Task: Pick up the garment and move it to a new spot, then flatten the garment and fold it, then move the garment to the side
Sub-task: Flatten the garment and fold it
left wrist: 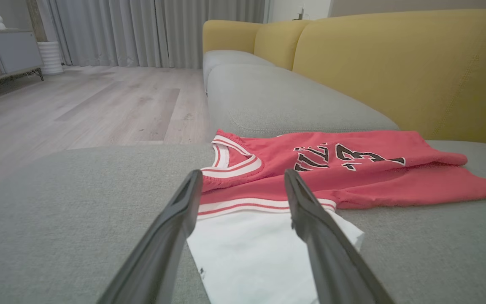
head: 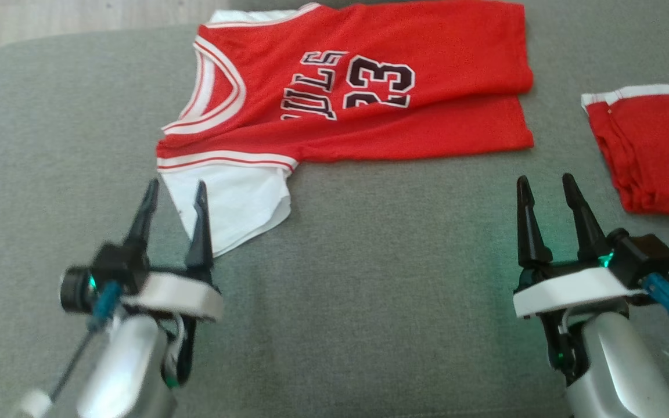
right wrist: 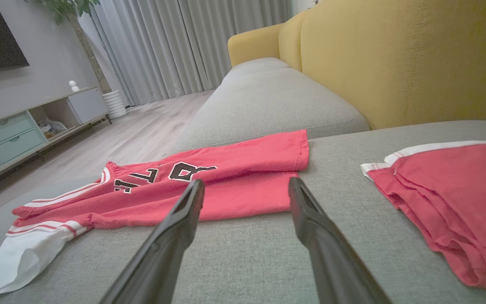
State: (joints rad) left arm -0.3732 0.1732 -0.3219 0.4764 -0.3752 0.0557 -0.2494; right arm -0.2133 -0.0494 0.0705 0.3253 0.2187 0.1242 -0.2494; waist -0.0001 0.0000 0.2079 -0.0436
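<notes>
The garment (head: pixel 369 87) is a red basketball jersey with white trim and the number 23, lying on the grey sofa seat with its near long edge folded over itself and a white sleeve (head: pixel 236 203) spread out at its lower left. My left gripper (head: pixel 175 194) is open, its fingers just above the white sleeve (left wrist: pixel 247 253) and holding nothing. My right gripper (head: pixel 543 186) is open and empty over bare cushion, a short way in front of the garment's (right wrist: pixel 209 185) hem.
A second red garment with white trim (head: pixel 654 145) lies folded at the right (right wrist: pixel 449 194). The grey sofa seat (head: pixel 369 302) has a yellow backrest (left wrist: pixel 395 67) behind. Wooden floor (left wrist: pixel 78 105) lies past the seat's left edge, with a TV cabinet (right wrist: pixel 23 131) beyond.
</notes>
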